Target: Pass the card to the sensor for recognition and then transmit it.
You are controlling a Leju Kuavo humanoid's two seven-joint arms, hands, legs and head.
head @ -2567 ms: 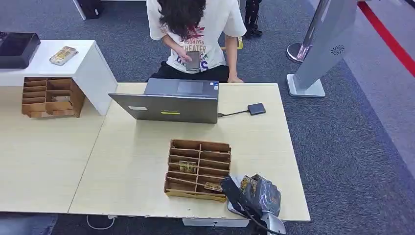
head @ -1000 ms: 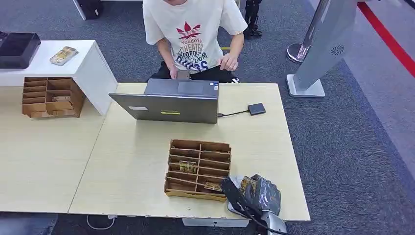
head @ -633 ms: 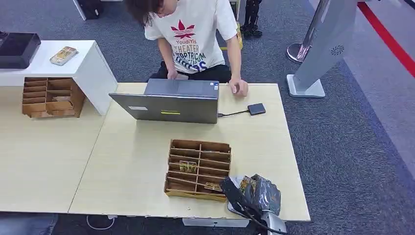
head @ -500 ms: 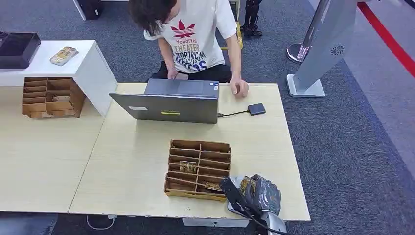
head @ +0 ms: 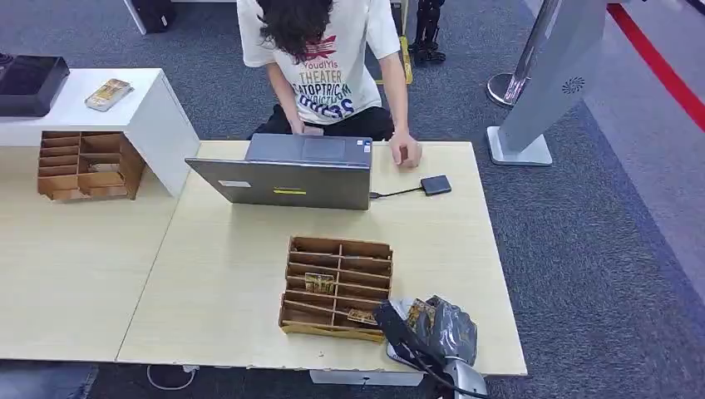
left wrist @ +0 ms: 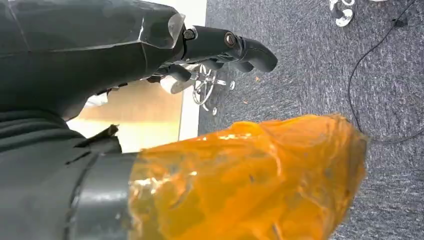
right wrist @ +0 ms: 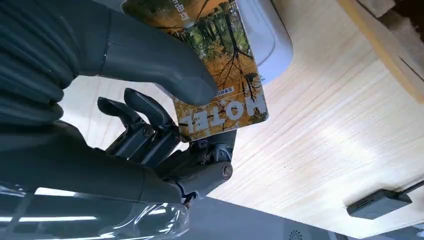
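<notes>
The right hand (right wrist: pixel 150 115) pinches the card (right wrist: pixel 220 60) between thumb and fingers (right wrist: pixel 150 130).

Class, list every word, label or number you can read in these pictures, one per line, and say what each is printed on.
"HOTEL", seen upside down: on the autumn-forest picture card held by the right hand.
"THEATER": on the person's white T-shirt; its other lines are too blurred.
Small print along the card's edge: too small.
Yellow sticker on the grey laptop: unreadable.

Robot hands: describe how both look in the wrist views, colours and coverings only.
The right hand has a grey ribbed cover, a thick smooth grey thumb and darker, jointed black fingers, with clear glossy plastic film at the wrist. The left hand is dark grey to black with a visible screw near its fingers; crinkled orange translucent wrap covers a part beside it.
</notes>
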